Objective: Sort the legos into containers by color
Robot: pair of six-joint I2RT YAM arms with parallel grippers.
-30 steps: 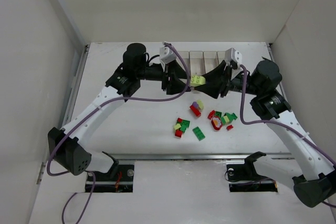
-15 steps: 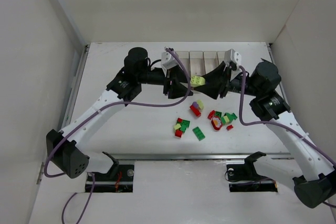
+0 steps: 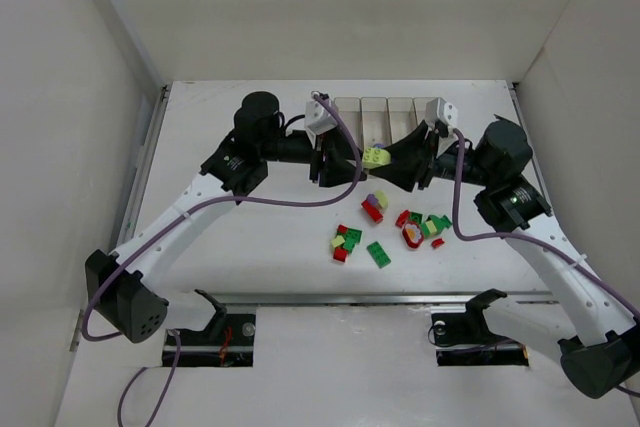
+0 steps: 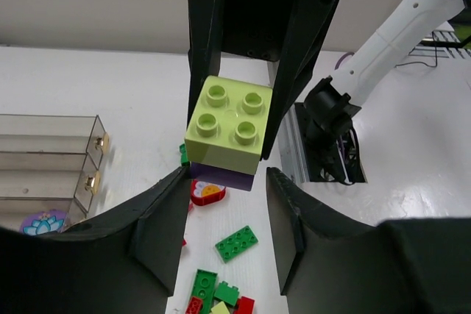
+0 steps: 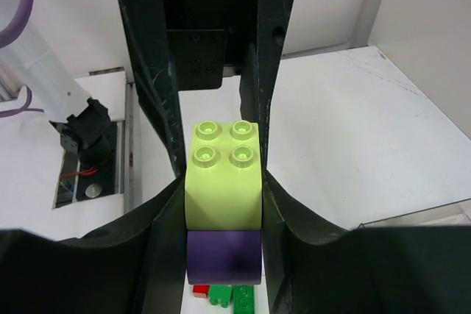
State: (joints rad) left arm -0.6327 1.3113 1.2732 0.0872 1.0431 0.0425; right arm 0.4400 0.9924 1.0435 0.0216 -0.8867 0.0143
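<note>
Step in hand: looks to me like the two arms are pulling apart a stuck pair, a pale yellow-green brick point(image 5: 223, 174) sitting on a purple brick point(image 5: 224, 255), so each colour can go to its own bin.

Right claw point(image 3: 392, 160): clamped on the stacked pair; its own wrist view shows both fingers pressed against the yellow-green block's sides, purple one poking out below.

Left claw point(image 3: 343, 159): comes in from the opposite side. In its wrist view its own fingers sit a bit apart either side of the purple block, so honestly I can't tell if it's gripping yet.

Where the pair is: held up in the air between the two claws, just in front of the containers point(image 3: 385, 117), not on the surface.

Next move, my guess: left claw needs a firm pinch on the purple half only, then a peel or twist apart without either piece slipping out.

Rest of the legos: loose cluster point(image 3: 385, 230) of green, red and yellow-green bits near the middle, well apart from the bins.

Surface point(image 3: 250, 247): plain white, a metal rail along the near edge.

Room: bare white walls boxing it in on three sides.
</note>
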